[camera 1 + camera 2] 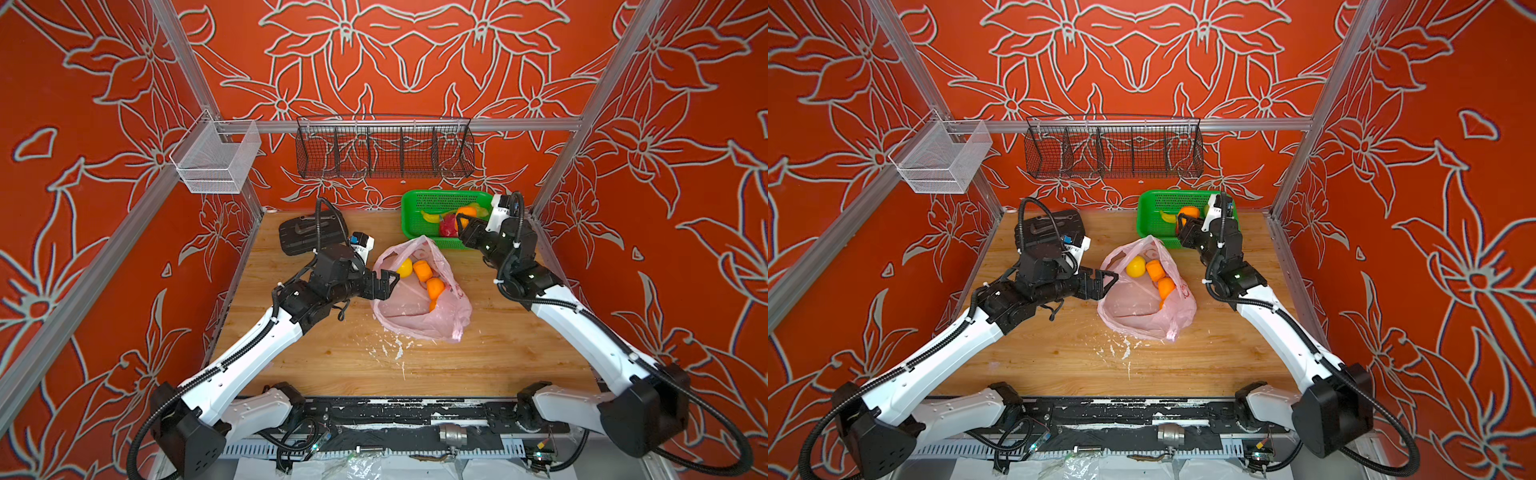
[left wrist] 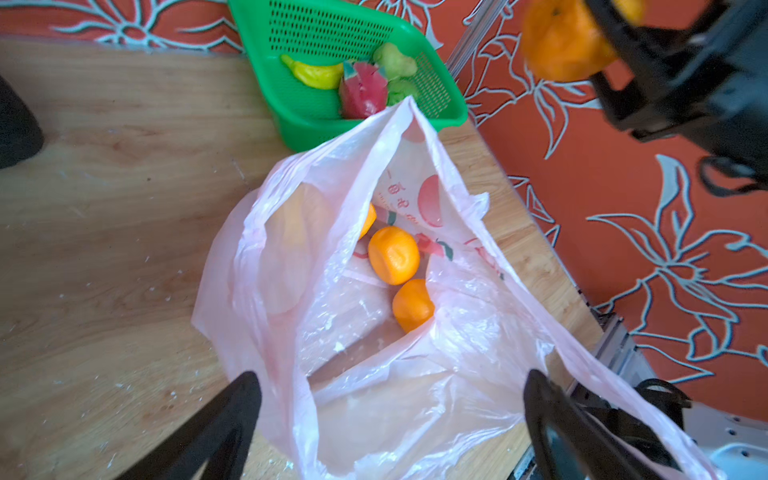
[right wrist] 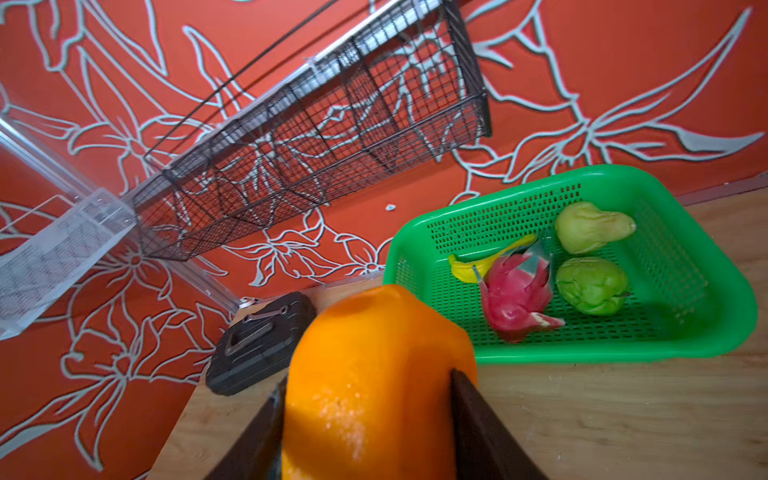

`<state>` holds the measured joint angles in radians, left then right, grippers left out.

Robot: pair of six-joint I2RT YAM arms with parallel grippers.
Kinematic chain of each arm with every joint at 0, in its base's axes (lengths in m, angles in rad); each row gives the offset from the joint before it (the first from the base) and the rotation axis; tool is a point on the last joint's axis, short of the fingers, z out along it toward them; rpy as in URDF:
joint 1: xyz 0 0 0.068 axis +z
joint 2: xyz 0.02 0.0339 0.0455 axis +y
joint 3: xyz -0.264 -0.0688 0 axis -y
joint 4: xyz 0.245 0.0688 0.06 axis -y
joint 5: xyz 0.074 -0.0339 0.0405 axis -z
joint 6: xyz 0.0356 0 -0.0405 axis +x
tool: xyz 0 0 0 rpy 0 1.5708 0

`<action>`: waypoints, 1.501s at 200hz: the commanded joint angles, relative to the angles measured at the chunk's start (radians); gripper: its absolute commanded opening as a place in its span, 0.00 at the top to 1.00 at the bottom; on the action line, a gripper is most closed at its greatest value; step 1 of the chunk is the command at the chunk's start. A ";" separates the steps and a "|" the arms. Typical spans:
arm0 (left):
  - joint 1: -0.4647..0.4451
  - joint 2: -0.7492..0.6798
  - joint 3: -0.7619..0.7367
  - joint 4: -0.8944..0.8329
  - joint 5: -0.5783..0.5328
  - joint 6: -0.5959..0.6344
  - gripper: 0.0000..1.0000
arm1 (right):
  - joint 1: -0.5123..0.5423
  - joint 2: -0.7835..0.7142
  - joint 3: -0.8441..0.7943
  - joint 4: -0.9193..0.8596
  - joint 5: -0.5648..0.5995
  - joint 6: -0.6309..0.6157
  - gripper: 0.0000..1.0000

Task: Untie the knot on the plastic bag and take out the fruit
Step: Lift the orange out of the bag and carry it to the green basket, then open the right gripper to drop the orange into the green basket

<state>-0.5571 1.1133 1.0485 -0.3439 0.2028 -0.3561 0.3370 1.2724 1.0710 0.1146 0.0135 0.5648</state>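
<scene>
1. Left claw (image 1: 388, 284), jaws wide apart and holding nothing, sits at the left edge of the pink bag (image 1: 411, 320); in the wrist view loose film lies between its fingers (image 2: 232, 415)
2. The bag lies untied on the wooden table (image 1: 332, 365), no knot to be seen, mouth gaping upward; its long axis runs from a peak beside the basket back toward the robot
3. Inside, a yellow fruit (image 1: 404, 267), a far orange (image 1: 422, 270) and a near orange (image 1: 435, 287) line up roughly along that axis, just right of the left claw, which looks the better-placed arm for the next pick
4. Right claw (image 1: 464, 222), clamped on a held orange (image 3: 374, 353), hangs by the near rim of the green basket (image 1: 415, 208), well apart from the bag's mouth
5. The basket, at the far right, holds a banana (image 3: 478, 266), a dragon fruit (image 3: 515, 291) and two green fruits (image 3: 592, 284)
</scene>
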 commanded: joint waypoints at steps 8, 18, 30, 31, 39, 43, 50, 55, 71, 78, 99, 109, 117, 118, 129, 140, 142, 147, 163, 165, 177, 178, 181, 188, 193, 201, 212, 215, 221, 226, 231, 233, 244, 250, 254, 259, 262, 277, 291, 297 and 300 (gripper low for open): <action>0.002 0.015 0.053 0.028 0.054 0.013 0.03 | -0.108 0.118 0.032 0.117 -0.169 0.131 0.49; -0.002 0.027 0.064 0.026 0.053 0.013 0.03 | -0.142 0.176 0.035 0.175 -0.219 0.186 0.50; 0.000 0.052 0.079 0.027 0.038 0.013 0.03 | -0.180 0.253 0.044 0.248 -0.278 0.262 0.50; 0.000 0.055 0.080 0.026 0.037 0.013 0.03 | -0.183 0.260 0.045 0.255 -0.281 0.265 0.50; 0.000 0.084 0.102 0.012 0.008 0.008 0.03 | -0.200 0.317 0.053 0.316 -0.318 0.314 0.50; 0.000 0.101 0.116 0.001 -0.009 0.006 0.03 | -0.209 0.347 0.061 0.341 -0.331 0.337 0.50; 0.000 0.134 0.147 -0.019 -0.037 0.011 0.03 | -0.221 0.400 0.079 0.379 -0.354 0.369 0.50; 0.000 0.164 0.171 -0.031 -0.054 0.012 0.03 | -0.224 0.447 0.106 0.406 -0.374 0.377 0.51; 0.001 0.271 0.259 -0.044 -0.068 0.029 0.03 | -0.232 0.590 0.214 0.404 -0.433 0.396 0.51; 0.002 0.322 0.306 -0.050 -0.068 0.041 0.03 | -0.230 0.654 0.270 0.414 -0.449 0.412 0.51; 0.002 0.491 0.470 -0.114 -0.098 0.075 0.01 | -0.228 0.806 0.408 0.431 -0.474 0.456 0.51; 0.003 0.564 0.542 -0.157 -0.117 0.085 0.00 | -0.226 0.881 0.496 0.391 -0.475 0.466 0.51; 0.003 0.614 0.587 -0.180 -0.121 0.096 0.01 | -0.222 0.927 0.556 0.367 -0.478 0.464 0.51; 0.003 0.618 0.592 -0.182 -0.124 0.097 0.02 | -0.221 0.933 0.563 0.362 -0.477 0.464 0.51; 0.004 0.675 0.629 -0.202 -0.137 0.098 0.04 | -0.216 0.982 0.632 0.300 -0.472 0.468 0.51; 0.006 0.714 0.651 -0.218 -0.151 0.096 0.07 | -0.208 1.034 0.700 0.242 -0.460 0.469 0.50; 0.007 0.718 0.651 -0.219 -0.154 0.096 0.08 | -0.206 1.043 0.711 0.234 -0.458 0.470 0.50; 0.009 0.731 0.652 -0.221 -0.161 0.092 0.09 | -0.203 1.064 0.737 0.220 -0.457 0.472 0.50; 0.016 0.751 0.639 -0.232 -0.176 0.072 0.19 | -0.186 1.128 0.811 0.173 -0.458 0.479 0.50; 0.017 0.752 0.637 -0.233 -0.176 0.070 0.21 | -0.185 1.134 0.818 0.164 -0.459 0.478 0.50; 0.020 0.747 0.608 -0.228 -0.184 0.061 0.35 | -0.169 1.167 0.870 0.111 -0.449 0.460 0.50; 0.020 0.746 0.604 -0.227 -0.185 0.060 0.36 | -0.168 1.169 0.874 0.105 -0.447 0.457 0.50; 0.020 0.744 0.595 -0.221 -0.187 0.058 0.38 | -0.163 1.174 0.884 0.090 -0.441 0.448 0.49; 0.020 0.733 0.570 -0.207 -0.188 0.055 0.43 | -0.152 1.183 0.911 0.049 -0.417 0.420 0.48; 0.020 0.724 0.554 -0.199 -0.185 0.052 0.46 | -0.144 1.190 0.933 0.008 -0.394 0.395 0.47; 0.020 0.718 0.539 -0.195 -0.180 0.050 0.49 | -0.132 1.204 0.973 -0.059 -0.359 0.353 0.47; 0.021 0.713 0.531 -0.209 -0.180 0.051 0.52 | -0.116 1.226 1.027 -0.138 -0.308 0.295 0.46; 0.021 0.712 0.530 -0.215 -0.183 0.052 0.53 | -0.114 1.232 1.041 -0.156 -0.296 0.281 0.46; 0.021 0.712 0.531 -0.225 -0.186 0.053 0.54 | -0.107 1.247 1.066 -0.188 -0.277 0.258 0.44; 0.021 0.710 0.529 -0.230 -0.188 0.054 0.54 | -0.104 1.259 1.090 -0.208 -0.269 0.242 0.43; 0.021 0.709 0.528 -0.232 -0.189 0.054 0.54 | -0.101 1.273 1.110 -0.224 -0.267 0.231 0.42; 0.021 0.707 0.526 -0.233 -0.189 0.054 0.54 | -0.101 1.278 1.120 -0.227 -0.267 0.229 0.42; 0.022 0.701 0.523 -0.234 -0.188 0.055 0.54 | -0.099 1.306 1.162 -0.256 -0.275 0.222 0.39; 0.020 0.696 0.523 -0.232 -0.186 0.054 0.53 | -0.099 1.321 1.184 -0.270 -0.282 0.221 0.37; 0.021 0.693 0.522 -0.230 -0.185 0.054 0.53 | -0.098 1.328 1.197 -0.278 -0.286 0.218 0.35; 0.021 0.688 0.518 -0.228 -0.186 0.053 0.53 | -0.098 1.336 1.215 -0.290 -0.292 0.214 0.33; 0.021 0.684 0.516 -0.227 -0.187 0.052 0.53 | -0.098 1.340 1.222 -0.299 -0.294 0.213 0.31; 0.022 0.665 0.505 -0.220 -0.186 0.055 0.50 | -0.098 1.323 1.216 -0.311 -0.290 0.202 0.25; 0.020 0.642 0.493 -0.214 -0.184 0.057 0.49 | -0.099 1.277 1.158 -0.276 -0.284 0.196 0.22; 0.021 0.632 0.487 -0.213 -0.184 0.057 0.48 | -0.098 1.254 1.138 -0.265 -0.282 0.193 0.21; 0.021 0.626 0.483 -0.214 -0.184 0.057 0.48 | -0.098 1.243 1.125 -0.260 -0.281 0.189 0.20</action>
<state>-0.5404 1.8088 1.5467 -0.5533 0.0235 -0.3031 0.2520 2.5763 2.2581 -0.1001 -0.3096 0.7925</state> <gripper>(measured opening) 0.512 0.775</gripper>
